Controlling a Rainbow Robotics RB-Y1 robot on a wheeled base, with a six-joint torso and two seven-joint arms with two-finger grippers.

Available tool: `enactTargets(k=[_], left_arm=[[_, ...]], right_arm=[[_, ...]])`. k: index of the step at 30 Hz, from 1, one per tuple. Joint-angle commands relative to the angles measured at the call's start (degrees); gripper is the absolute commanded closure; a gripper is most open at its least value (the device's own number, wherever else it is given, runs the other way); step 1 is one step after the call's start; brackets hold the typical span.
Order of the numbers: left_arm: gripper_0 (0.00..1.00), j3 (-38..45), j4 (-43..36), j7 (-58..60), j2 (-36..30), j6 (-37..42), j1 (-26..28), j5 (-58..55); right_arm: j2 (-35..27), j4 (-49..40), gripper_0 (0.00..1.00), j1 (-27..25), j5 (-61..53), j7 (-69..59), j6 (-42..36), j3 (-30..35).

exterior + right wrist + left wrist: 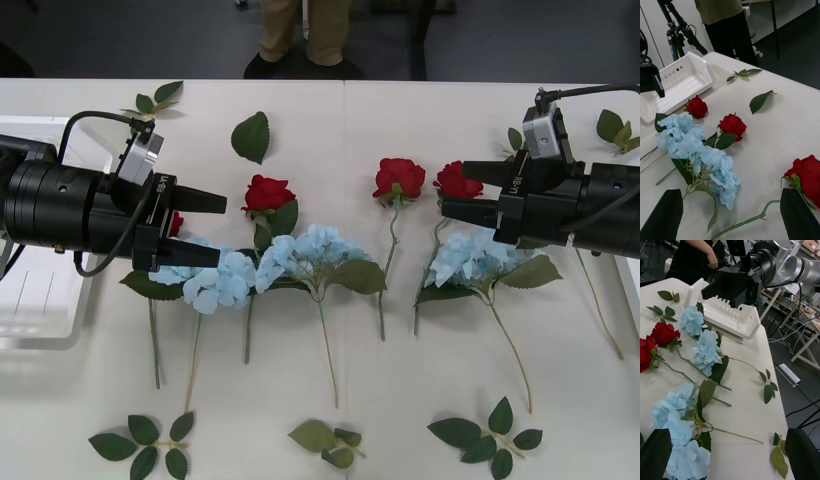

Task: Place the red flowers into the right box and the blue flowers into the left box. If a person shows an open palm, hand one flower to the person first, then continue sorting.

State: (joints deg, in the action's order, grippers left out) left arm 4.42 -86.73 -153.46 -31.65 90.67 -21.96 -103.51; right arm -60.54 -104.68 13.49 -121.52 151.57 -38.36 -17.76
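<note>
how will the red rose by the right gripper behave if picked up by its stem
Probably floppy: the red rose has a long thin, bent stem under a heavier bloom, so the head may droop. It looks light. The open right gripper hovers at it; the thin stem could slip.

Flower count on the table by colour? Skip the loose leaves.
Red roses: 4 (one half hidden behind the left gripper)
Blue hydrangeas: 4
Total: 8
</note>
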Motion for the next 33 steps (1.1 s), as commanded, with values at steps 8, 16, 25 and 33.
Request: enactTargets(k=[8,16,25,33], left_arm=[[0.12,-3.01,0.6,-1.54,-5.35,-0.85,4.47,-3.19],[0.12,-8.55,-1.86,-1.54,-22.22,-1.64,0.25,-5.65],[0.12,-23.49,-4.5,22.33,-43.84,-8.58,-2.04,-13.3],[0.12,-29.03,-5.29,46.59,-45.78,-12.98,-2.12,-7.41]], right_arm=[[-1.43,1.41,0.25,-2.5,-8.12,1.89,3.47,-1.49],[-7.23,13.62,0.25,1.28,-6.54,-2.77,0.74,-0.52],[-7.4,32.17,0.25,8.84,5.77,-17.63,-19.91,-0.17],[-7.4,34.02,0.25,9.45,19.13,-30.19,-31.51,9.06]])
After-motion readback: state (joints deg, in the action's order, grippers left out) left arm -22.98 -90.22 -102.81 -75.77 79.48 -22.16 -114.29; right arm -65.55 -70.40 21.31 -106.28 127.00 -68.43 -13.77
